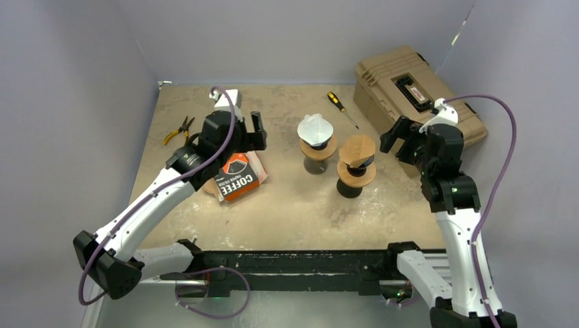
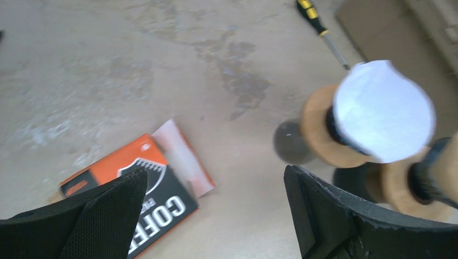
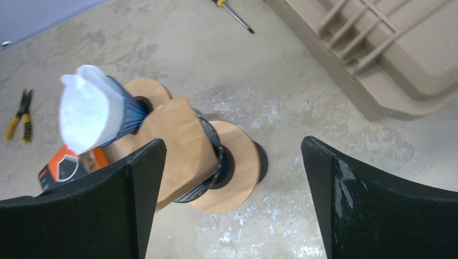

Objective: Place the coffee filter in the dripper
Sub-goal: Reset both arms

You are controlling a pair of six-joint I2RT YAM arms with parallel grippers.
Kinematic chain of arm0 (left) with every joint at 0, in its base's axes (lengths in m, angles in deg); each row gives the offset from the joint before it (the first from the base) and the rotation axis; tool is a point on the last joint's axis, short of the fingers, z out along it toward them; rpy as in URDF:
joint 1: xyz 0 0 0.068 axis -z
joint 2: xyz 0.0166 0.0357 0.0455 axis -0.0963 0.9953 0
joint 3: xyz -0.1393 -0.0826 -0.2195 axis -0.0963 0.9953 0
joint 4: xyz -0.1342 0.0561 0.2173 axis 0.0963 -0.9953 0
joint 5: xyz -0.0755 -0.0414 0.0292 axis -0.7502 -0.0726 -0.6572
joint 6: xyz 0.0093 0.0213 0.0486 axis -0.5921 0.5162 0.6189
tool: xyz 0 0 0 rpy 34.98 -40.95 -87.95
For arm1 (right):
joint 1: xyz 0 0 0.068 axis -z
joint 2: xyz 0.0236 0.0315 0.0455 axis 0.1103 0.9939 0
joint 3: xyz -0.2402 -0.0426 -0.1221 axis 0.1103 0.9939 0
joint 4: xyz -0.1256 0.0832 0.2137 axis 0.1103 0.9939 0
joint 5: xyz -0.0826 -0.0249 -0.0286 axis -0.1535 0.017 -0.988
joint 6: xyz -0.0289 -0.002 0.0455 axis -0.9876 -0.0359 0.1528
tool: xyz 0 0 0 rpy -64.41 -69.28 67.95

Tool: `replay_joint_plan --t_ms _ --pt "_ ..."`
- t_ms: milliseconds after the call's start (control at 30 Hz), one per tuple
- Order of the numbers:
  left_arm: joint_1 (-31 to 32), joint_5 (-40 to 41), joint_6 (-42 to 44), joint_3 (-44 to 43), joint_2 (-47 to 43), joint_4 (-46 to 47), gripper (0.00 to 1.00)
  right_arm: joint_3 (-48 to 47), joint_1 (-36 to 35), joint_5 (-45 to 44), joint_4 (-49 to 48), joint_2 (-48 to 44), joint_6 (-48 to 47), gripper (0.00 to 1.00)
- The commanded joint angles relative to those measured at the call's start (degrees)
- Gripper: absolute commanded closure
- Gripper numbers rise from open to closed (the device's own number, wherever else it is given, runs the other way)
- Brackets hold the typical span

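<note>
With the white paper coffee filter (image 1: 315,127) already seated in the black wooden-collared dripper (image 1: 318,149) and a brown paper filter (image 1: 357,149) in the twin dripper (image 1: 356,173) just right of it, the left claw (image 2: 215,178) and right claw (image 3: 233,145) flank that first dripper, spread wide and empty, apparently needing nothing more.

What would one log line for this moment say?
left gripper open, empty; right gripper open, empty; white filter in far dripper; brown filter in near dripper
</note>
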Motion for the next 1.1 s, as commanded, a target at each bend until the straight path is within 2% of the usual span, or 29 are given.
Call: replay_joint_plan --t_ms 0,233,333,567,767,1067 --pt "-3.3 5.1 -0.4 8.3 -4.8 -0.2 0.02 5.9 0.0 -6.8 -2.6 -1.9 3.5 0.01" --pt "-5.3 13.4 -2.5 20.1 -11.1 3.0 0.01 14.5 0.0 -9.3 -5.7 -7.9 7.7 0.01" --pt "-5.3 17.0 -4.1 23.8 -13.3 4.9 0.01 16.3 0.1 -12.1 -6.2 -9.0 10.8 0.01" --pt "-5.4 23.3 -3.8 30.3 -16.1 10.9 0.01 23.8 0.1 -12.2 -12.1 -11.6 15.8 0.01" --pt "-5.4 30.0 -3.6 35.0 -15.7 16.2 0.01 34.1 0.0 -16.4 -23.3 -12.5 14.3 0.01" --pt "-5.6 34.6 5.1 44.5 -13.1 33.2 0.01 41.8 0.1 -28.8 -38.6 -9.0 9.4 0.01"
